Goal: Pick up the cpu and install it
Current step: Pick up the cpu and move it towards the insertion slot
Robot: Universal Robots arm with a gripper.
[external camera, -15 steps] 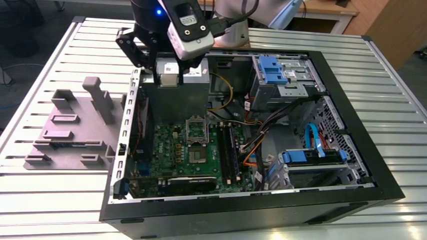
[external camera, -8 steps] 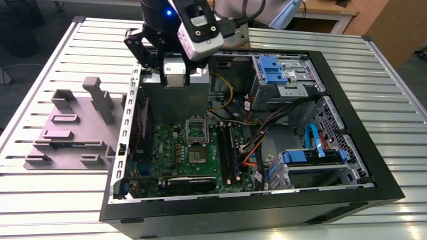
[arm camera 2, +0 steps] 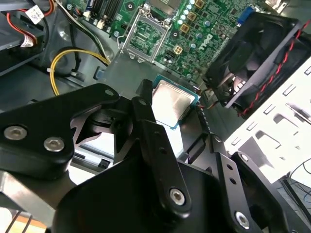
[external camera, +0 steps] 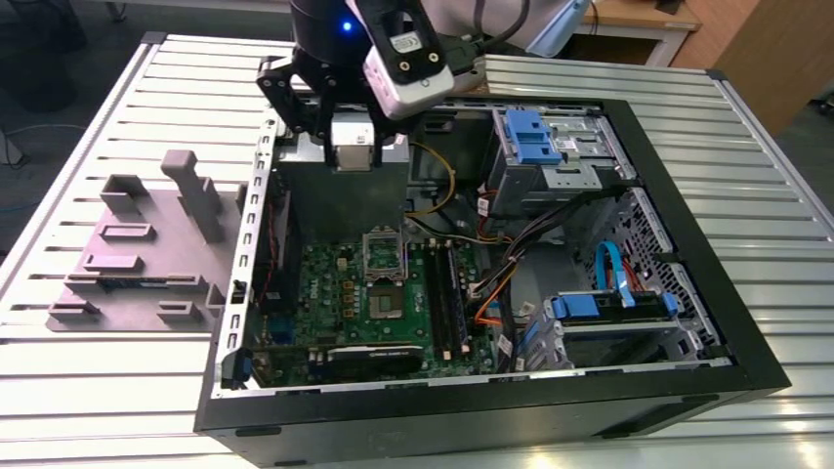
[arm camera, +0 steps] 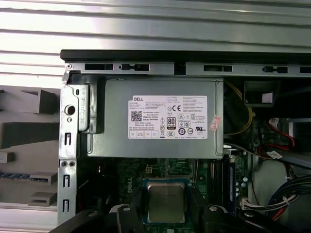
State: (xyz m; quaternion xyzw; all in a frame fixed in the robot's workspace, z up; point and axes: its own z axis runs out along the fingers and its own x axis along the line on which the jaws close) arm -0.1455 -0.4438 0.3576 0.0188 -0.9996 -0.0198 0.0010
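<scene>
slatted metal table (external camera: 117,107), open computer case (external camera: 495,422), mauve-grey tray (external camera: 131,266)

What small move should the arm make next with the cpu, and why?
Probably a short carry across the motherboard toward the socket, keeping the chip level. The end effector grips the cpu by two opposite sides, above the power supply. In the second wrist view the socket lies clearly apart from the chip, so the chip is not yet over it.

One cpu (arm camera: 166,201) is counted over the computer case (external camera: 678,391), one power supply (arm camera: 155,92), one fan (arm camera 2: 257,53) and one socket frame (arm camera 2: 146,36) inside it, one grey tray (external camera: 131,264) beside it.
</scene>
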